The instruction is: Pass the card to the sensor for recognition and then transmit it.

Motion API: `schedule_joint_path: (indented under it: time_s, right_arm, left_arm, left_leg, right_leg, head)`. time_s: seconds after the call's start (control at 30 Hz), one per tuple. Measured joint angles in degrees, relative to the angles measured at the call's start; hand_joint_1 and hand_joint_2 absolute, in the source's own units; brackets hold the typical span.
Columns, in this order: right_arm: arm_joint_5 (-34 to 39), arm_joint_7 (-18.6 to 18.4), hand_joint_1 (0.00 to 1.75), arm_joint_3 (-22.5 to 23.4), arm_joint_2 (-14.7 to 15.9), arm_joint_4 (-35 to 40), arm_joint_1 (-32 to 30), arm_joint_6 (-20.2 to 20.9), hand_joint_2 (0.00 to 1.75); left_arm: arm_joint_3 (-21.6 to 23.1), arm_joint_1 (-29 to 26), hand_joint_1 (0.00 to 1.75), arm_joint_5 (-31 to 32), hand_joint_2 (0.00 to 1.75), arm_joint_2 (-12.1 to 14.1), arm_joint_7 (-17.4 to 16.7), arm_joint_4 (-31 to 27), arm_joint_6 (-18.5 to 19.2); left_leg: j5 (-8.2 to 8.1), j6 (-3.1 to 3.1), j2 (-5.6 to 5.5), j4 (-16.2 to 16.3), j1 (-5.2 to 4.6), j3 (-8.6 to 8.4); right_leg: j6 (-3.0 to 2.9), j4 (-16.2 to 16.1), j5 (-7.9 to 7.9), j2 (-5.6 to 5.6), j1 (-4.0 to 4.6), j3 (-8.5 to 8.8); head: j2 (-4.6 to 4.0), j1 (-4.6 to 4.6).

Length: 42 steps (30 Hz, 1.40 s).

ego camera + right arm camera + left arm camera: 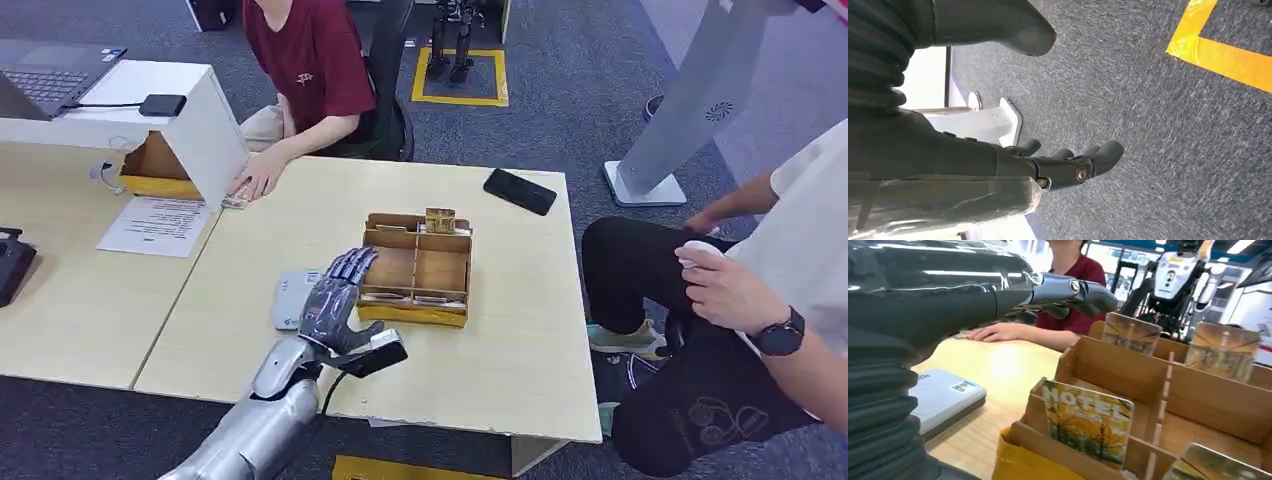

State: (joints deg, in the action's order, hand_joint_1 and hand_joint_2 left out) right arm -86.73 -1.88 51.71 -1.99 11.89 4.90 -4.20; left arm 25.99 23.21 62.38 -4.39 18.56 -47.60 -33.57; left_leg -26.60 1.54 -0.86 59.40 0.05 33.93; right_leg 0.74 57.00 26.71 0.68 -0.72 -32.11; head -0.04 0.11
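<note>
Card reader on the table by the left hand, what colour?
Light grey-white card reader, with a small label on top; clearest in the left wrist view.

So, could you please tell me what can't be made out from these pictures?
- Head view: the left robot hand covers part of the card reader.
- Left wrist view: the nearest card has its lower edge behind the wooden box wall; its print is blurred.
- Right wrist view: the right robot hand hangs over carpet.

Read "HOTEL" in pale capitals across the top of the nearest card [1088, 426], standing upright in the wooden box [1108, 365]. Saw a small printed label with a code on the grey sensor [943, 397], too small to read. Found the sheet of paper [157, 225] on the desk [500, 340] illegible.
</note>
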Motion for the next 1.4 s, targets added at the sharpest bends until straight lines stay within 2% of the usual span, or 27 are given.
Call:
schedule_joint_path:
  time_s: [0.43, 0.7, 1.37, 1.4]
  right_arm:
    - [0.0, -0.2, 0.0, -0.2, -0.2, 0.0, 0.0, 0.0, 1.75]
    - [0.0, 0.0, 0.0, -0.3, -0.2, 0.0, 0.0, 0.0, 1.75]
    - [0.0, 0.0, 0.0, -1.0, -0.2, 0.0, 0.1, 0.0, 1.75]
    - [0.0, 0.0, 0.0, -1.0, -0.2, 0.0, 0.1, 0.0, 1.75]
  left_arm:
    - [-2.6, 0.7, 0.0, -3.2, 1.75, -0.3, 2.8, 2.5, 0.2]
    - [-2.8, 0.6, 0.0, -6.5, 1.75, -1.6, 6.0, 2.5, 3.1]
    - [-2.8, 1.0, 0.0, -7.6, 1.75, -2.7, 5.8, 2.8, 3.1]
    - [-2.8, 1.0, 0.38, -7.6, 1.75, -2.7, 5.7, 2.8, 2.9]
  left_leg:
    - [0.0, 0.0, -0.01, 0.0, 0.0, 0.0]
    - [0.0, 0.0, 0.0, 0.0, 0.0, 0.01]
    - [0.0, 0.0, 0.0, 0.0, 0.0, 0.01]
    - [0.0, 0.0, 0.0, 0.0, 0.0, 0.01]
  right_leg:
    - [0.0, 0.0, 0.0, 0.0, 0.0, 0.0]
    - [0.0, 0.0, 0.0, 0.0, 0.0, -0.01]
    - [0.0, 0.0, 0.0, 0.0, 0.0, -0.01]
    - [0.0, 0.0, 0.0, 0.0, 0.0, -0.01]
  head:
    - [0.0, 0.0]
    - [0.0, 0.0]
    - [0.0, 0.02]
    - [0.0, 0.0]
